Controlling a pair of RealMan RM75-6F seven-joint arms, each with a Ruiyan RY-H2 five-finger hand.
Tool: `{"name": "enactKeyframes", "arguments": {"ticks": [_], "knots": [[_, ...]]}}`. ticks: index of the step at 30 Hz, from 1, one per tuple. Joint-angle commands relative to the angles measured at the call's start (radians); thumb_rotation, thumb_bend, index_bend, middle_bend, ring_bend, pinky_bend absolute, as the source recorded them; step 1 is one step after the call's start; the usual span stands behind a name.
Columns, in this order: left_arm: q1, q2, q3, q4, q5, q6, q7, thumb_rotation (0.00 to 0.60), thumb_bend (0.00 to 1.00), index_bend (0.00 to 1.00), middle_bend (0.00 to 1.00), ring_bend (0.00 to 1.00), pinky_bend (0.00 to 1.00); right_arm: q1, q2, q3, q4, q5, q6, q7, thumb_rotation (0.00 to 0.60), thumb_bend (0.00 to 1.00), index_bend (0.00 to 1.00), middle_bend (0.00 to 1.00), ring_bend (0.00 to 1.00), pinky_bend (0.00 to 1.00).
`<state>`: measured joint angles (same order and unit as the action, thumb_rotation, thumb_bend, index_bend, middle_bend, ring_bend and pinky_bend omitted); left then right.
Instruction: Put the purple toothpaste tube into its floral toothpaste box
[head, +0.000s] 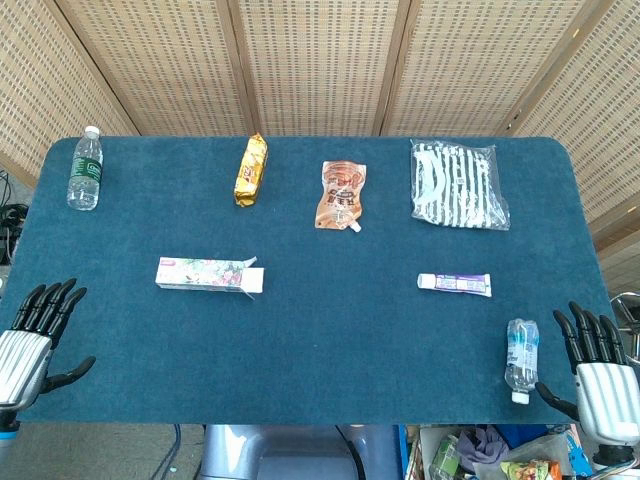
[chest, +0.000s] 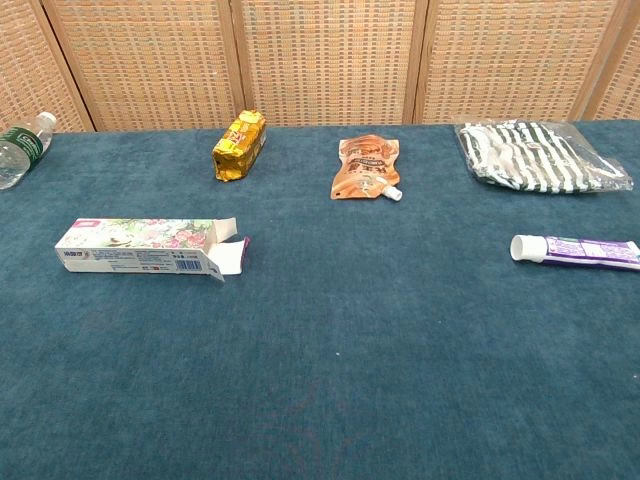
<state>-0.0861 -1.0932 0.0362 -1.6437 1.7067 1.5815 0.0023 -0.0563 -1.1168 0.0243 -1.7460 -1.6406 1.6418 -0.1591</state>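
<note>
Nothing done — my left hand (head: 32, 340) and right hand (head: 598, 375) spread, empty; tube (head: 455, 284) well apart from open-flapped box (head: 209, 275) — grasping, inserting remain.

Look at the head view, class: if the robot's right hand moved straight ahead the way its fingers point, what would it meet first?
The right hand points toward the table's far edge. Its line seems to pass right of the lying water bottle and toothpaste tube, so the way looks free, though depth is uncertain.

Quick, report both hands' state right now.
Left hand: open, fingers spread, holding nothing, at the table's near left edge.
Right hand: open, fingers spread, holding nothing, beside a small water bottle.
</note>
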Motion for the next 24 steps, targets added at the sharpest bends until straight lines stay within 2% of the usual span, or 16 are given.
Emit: {"name": "enactKeyframes", "arguments": {"ticks": [1, 10, 15, 18, 24], "knots": [[0.002, -0.001, 0.0, 0.0, 0.005, 0.005, 0.003, 0.6, 0.22, 0.0, 0.0, 0.0, 0.0, 0.004, -0.001, 0.001, 0.004, 0.004, -0.007, -0.004, 0.6, 0.0, 0.0, 0.0, 0.0, 0.0], [-0.001, -0.003, -0.012, 0.004, -0.008, 0.004, -0.001, 0.6, 0.22, 0.0, 0.0, 0.0, 0.0, 0.067, -0.002, 0.033, 0.018, 0.03, -0.092, 0.011, 0.6, 0.0, 0.01, 0.0, 0.0, 0.0], [-0.01, -0.006, -0.025, 0.002, -0.032, -0.013, 0.002, 0.6, 0.22, 0.0, 0.0, 0.0, 0.0, 0.186, 0.005, 0.096, 0.04, 0.089, -0.248, 0.068, 0.6, 0.0, 0.05, 0.02, 0.0, 0.0], [-0.015, -0.008, -0.033, -0.004, -0.051, -0.026, 0.01, 0.6, 0.22, 0.0, 0.0, 0.0, 0.0, 0.28, -0.033, 0.134, 0.119, 0.138, -0.376, 0.1, 0.6, 0.0, 0.08, 0.06, 0.0, 0.0], [-0.02, -0.02, -0.044, -0.004, -0.071, -0.037, 0.04, 0.6, 0.22, 0.0, 0.0, 0.0, 0.0, 0.414, -0.154, 0.173, 0.307, 0.258, -0.58, 0.148, 0.6, 0.0, 0.16, 0.15, 0.04, 0.04]]}}
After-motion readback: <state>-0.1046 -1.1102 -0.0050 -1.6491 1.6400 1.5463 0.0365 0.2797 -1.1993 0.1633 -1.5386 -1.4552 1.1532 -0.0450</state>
